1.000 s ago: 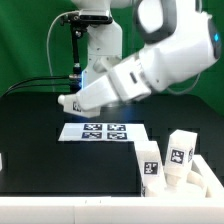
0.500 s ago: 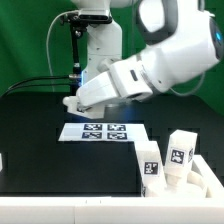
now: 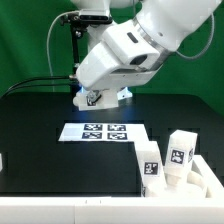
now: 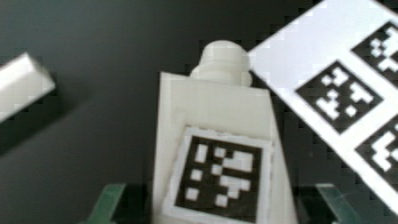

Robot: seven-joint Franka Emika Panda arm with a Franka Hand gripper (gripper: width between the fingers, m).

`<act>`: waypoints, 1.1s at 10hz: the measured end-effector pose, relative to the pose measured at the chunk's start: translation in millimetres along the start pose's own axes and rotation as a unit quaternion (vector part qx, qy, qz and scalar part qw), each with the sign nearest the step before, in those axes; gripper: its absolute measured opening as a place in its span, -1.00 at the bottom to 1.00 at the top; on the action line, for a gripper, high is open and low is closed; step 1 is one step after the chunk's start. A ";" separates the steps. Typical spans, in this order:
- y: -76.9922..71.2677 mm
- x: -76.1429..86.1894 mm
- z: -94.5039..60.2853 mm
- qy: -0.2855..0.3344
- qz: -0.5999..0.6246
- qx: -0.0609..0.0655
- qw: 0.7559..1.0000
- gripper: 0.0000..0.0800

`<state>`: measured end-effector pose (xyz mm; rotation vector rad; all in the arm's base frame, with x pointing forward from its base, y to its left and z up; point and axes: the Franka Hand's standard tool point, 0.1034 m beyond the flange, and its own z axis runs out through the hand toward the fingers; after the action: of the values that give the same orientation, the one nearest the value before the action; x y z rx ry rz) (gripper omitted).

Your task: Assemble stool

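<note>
My gripper (image 3: 99,98) hangs above the black table behind the marker board (image 3: 103,131). In the wrist view it (image 4: 228,208) is shut on a white stool leg (image 4: 217,120). The leg bears a black-and-white tag and a round peg at its far end, and it lies between my green fingers (image 4: 118,200). In the exterior view the held leg (image 3: 94,99) shows as a small white tagged piece at the fingers. Other white stool legs (image 3: 150,166) (image 3: 182,150) stand together at the front of the exterior view's right. The round seat is in view under them.
The marker board also shows in the wrist view (image 4: 338,80), under and beside the held leg. A white edge (image 4: 22,76) lies on the other side of it. A white rim (image 3: 60,212) runs along the table's front. The arm's base (image 3: 98,40) stands at the back.
The arm has swung up and turned. The gripper has moved toward the exterior view's right and now points down over the table behind the marker board.
</note>
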<state>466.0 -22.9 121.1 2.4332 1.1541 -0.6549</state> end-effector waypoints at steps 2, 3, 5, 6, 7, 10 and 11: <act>3.2 15.1 -25.8 0.055 0.052 0.039 0.996 -0.20; 15.6 25.6 -52.2 0.082 0.093 0.073 0.990 -0.20; 47.5 27.8 -80.3 0.158 0.155 0.102 0.970 -0.20; 46.7 27.4 -76.4 0.190 0.158 0.089 0.965 -0.20; 45.8 25.7 -74.3 0.206 0.161 0.084 0.962 -0.20; 51.2 41.9 -98.2 0.289 0.194 0.079 0.934 -0.20; 57.2 57.7 -120.2 0.339 0.215 0.076 0.912 -0.20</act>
<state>573.5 39.8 195.6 3.0159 0.7241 0.2792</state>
